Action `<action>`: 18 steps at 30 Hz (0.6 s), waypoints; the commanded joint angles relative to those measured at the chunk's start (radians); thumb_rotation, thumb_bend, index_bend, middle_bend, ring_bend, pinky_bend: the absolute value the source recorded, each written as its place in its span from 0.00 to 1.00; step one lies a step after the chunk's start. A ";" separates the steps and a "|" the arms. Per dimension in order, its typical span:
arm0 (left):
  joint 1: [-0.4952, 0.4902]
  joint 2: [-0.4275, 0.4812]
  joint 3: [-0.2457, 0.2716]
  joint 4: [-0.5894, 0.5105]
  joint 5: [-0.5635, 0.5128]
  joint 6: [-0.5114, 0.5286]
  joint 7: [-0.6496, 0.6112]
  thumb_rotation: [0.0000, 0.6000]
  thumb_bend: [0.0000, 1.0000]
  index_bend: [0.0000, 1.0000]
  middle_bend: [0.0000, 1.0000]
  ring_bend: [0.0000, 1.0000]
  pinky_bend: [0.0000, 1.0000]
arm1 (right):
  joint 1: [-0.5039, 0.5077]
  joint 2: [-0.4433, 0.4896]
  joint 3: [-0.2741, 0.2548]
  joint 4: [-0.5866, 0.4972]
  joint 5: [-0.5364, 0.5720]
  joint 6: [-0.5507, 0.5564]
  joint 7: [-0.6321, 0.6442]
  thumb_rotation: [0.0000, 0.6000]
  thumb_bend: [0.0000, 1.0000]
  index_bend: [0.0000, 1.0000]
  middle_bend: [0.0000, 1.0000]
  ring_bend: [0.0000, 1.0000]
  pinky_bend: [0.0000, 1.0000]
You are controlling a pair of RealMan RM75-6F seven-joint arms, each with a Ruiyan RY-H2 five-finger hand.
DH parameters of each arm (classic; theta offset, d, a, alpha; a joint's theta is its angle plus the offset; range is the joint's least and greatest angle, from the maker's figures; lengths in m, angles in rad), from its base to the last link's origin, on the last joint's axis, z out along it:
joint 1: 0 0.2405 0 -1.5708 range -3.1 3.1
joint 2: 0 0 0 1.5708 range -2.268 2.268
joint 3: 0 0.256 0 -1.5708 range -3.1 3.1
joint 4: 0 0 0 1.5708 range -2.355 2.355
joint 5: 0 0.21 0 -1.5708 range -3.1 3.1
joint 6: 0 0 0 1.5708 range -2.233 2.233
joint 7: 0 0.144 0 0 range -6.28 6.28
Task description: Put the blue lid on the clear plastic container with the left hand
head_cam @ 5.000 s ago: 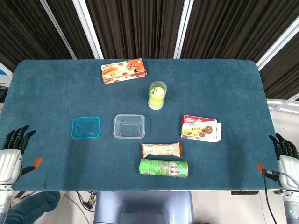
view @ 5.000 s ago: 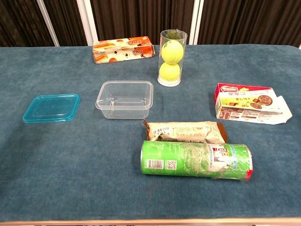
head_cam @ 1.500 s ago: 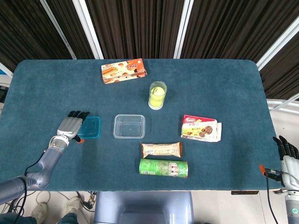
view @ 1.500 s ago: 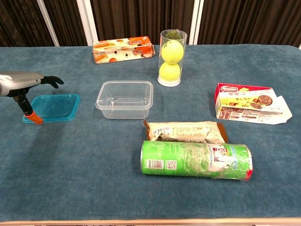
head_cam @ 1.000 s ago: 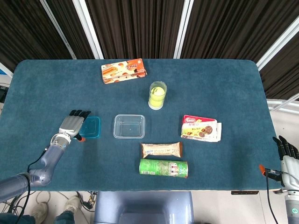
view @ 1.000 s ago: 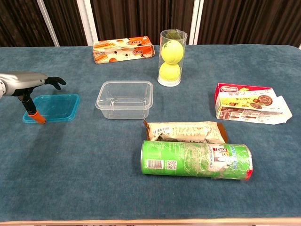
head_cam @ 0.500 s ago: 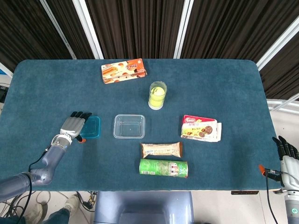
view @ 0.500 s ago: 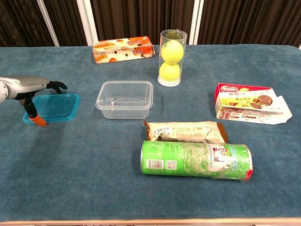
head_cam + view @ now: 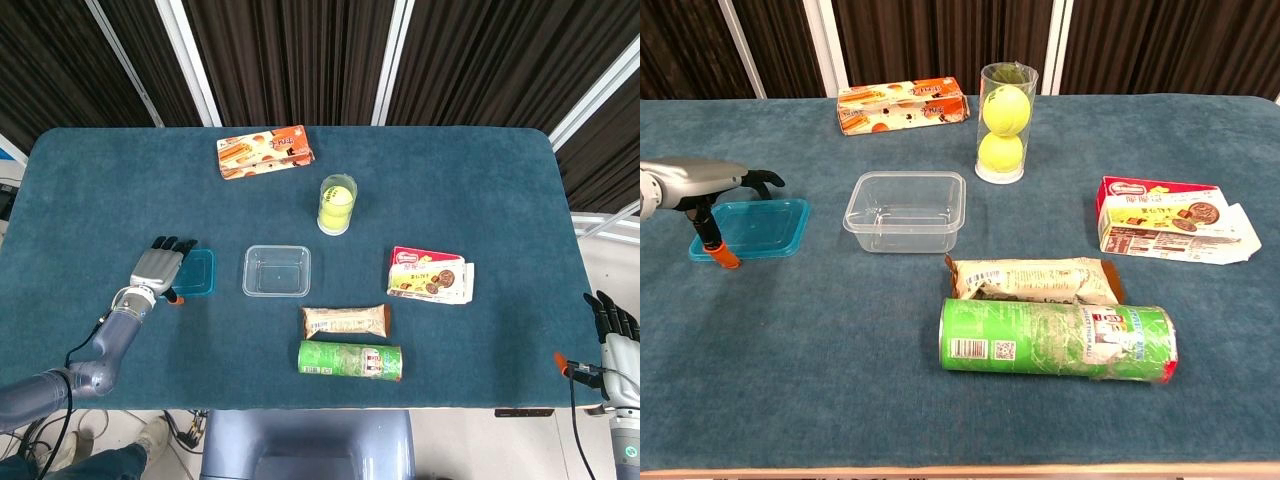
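The blue lid [image 9: 196, 272] [image 9: 758, 226] lies flat on the teal table, left of the clear plastic container [image 9: 276, 271] [image 9: 906, 210], which stands empty and upright. My left hand [image 9: 157, 268] [image 9: 702, 180] hovers palm down over the lid's left part, fingers stretched out and apart, its orange-tipped thumb [image 9: 724, 258] pointing down beside the lid's near left corner. It holds nothing. My right hand [image 9: 612, 338] rests off the table's right front corner, fingers extended and empty; it shows only in the head view.
A tube of tennis balls [image 9: 337, 204] stands behind the container. An orange snack box [image 9: 265, 151] lies at the back. A green chip can [image 9: 350, 360] and a wrapped cracker pack [image 9: 345, 321] lie in front, a red biscuit box [image 9: 430, 275] at the right.
My left hand came down from the table's left front edge to over the lid within five seconds. In the last second it has crept slightly right. The lid has not moved.
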 commanded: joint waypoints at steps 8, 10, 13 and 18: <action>0.014 0.010 -0.016 -0.014 0.019 0.045 -0.019 1.00 0.13 0.06 0.34 0.00 0.00 | 0.000 0.002 0.000 -0.002 0.000 -0.001 0.005 1.00 0.29 0.10 0.00 0.00 0.00; 0.016 0.017 -0.019 -0.020 0.022 0.046 -0.025 1.00 0.13 0.06 0.34 0.00 0.00 | 0.000 0.002 0.000 -0.003 0.001 -0.002 0.005 1.00 0.29 0.10 0.00 0.00 0.00; 0.020 0.026 -0.023 -0.030 0.024 0.047 -0.036 1.00 0.13 0.06 0.34 0.00 0.00 | 0.000 0.002 0.000 -0.003 0.001 -0.002 0.006 1.00 0.29 0.10 0.00 0.00 0.00; 0.023 0.046 -0.032 -0.049 0.025 0.044 -0.053 1.00 0.13 0.06 0.34 0.00 0.00 | -0.001 0.002 0.000 -0.003 0.000 0.000 0.005 1.00 0.29 0.10 0.00 0.00 0.00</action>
